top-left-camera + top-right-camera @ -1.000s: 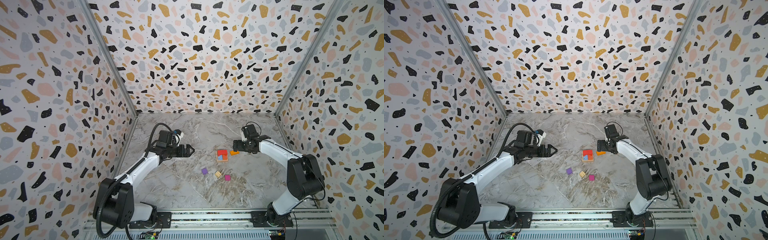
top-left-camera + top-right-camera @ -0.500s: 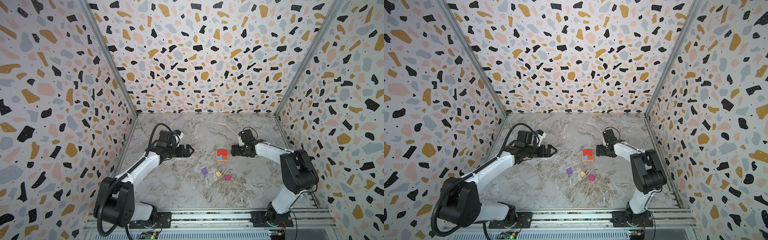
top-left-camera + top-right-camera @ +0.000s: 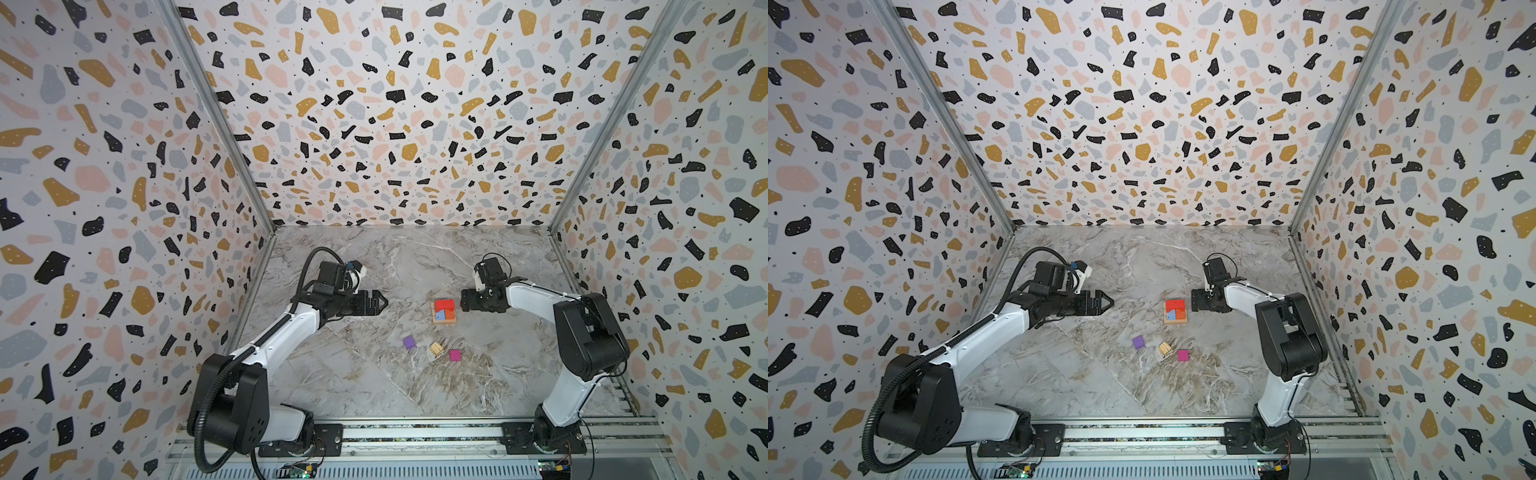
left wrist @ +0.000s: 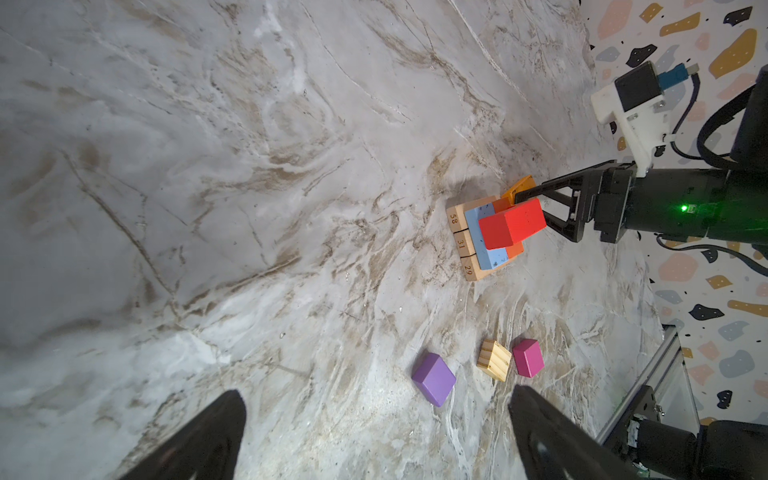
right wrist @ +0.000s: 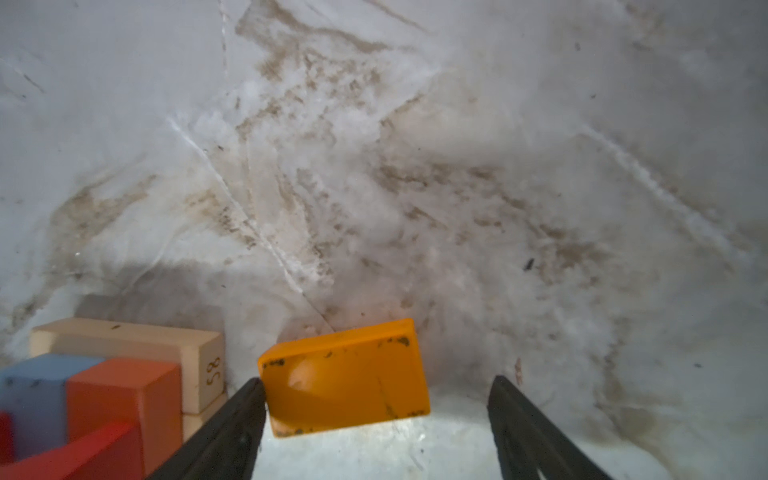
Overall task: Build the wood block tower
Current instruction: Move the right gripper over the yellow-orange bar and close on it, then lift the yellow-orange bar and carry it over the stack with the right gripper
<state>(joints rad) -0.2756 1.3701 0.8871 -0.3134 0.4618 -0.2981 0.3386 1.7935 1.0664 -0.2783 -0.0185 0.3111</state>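
Right fingers point(image 5: 232, 428) straddle the orange block point(image 5: 345, 374) beside the tower point(image 3: 444, 312), unclenched; left fingers point(image 4: 208, 436) released, empty.

You had three terrazzo-print walls boxing you in: the far wall point(image 3: 395, 124), the left wall point(image 3: 104, 208) and the right wall point(image 3: 685, 208), all pale with black, ochre, pink and grey chips. Slim metal posts point(image 3: 216, 116) ran up both far corners. Below, the floor point(image 3: 395, 266) was grey-white marble-look with brown veining, evenly lit, shadows soft. A silver rail point(image 3: 415, 434) crossed the near edge.
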